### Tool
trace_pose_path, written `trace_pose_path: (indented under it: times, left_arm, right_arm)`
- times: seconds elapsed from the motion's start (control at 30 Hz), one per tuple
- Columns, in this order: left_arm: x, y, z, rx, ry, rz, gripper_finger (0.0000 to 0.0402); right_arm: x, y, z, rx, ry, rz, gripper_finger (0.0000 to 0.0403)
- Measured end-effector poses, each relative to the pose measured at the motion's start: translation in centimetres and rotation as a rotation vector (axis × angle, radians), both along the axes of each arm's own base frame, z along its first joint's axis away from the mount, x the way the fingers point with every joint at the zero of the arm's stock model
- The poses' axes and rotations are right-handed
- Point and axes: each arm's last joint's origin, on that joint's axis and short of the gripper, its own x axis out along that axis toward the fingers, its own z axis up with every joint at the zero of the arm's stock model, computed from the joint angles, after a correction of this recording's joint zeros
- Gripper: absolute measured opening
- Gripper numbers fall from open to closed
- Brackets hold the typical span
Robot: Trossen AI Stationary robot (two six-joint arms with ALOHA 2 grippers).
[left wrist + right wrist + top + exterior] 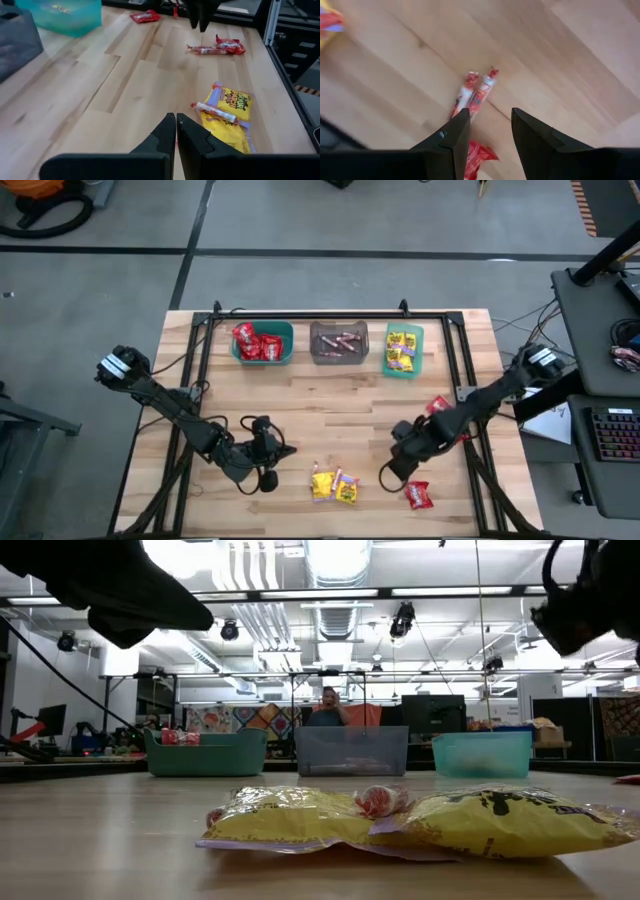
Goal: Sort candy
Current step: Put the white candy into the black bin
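My right gripper [487,137] has its fingers apart above two pinkish candy sticks [474,95], with a red packet [477,155] just under them. My left gripper [176,131] is pressed together, and yellow packets [231,107] lie just ahead; I can read "Sour Patch" on one.

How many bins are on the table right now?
3, in a row along the far edge: the teal bin with red packets, the grey bin with pinkish sticks in the middle, and the green bin with yellow packets.
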Motion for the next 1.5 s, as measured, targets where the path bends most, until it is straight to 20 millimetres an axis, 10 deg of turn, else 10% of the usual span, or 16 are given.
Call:
trace_pose_path:
  times: [0.53, 0.93, 1.5]
  left_arm:
    - [0.1, 0.0, 0.2, 0.052, 0.0, -0.02, 0.0]
    - [0.2, 0.1, 0.4, 0.048, -0.034, 0.048, 0.0]
    - [1.3, -0.5, 1.5, 0.049, -0.19, 0.043, 0.0064]
  right_arm:
    - [1.7, 0.9, -5.1, -0.11, 0.125, 0.036, 0.0105]
    - [1.9, -0.5, -3.7, -0.33, -0.05, 0.02, 0.001]
    - [5.1, -1.0, 6.3, -0.869, -1.255, 0.281, 0.0008]
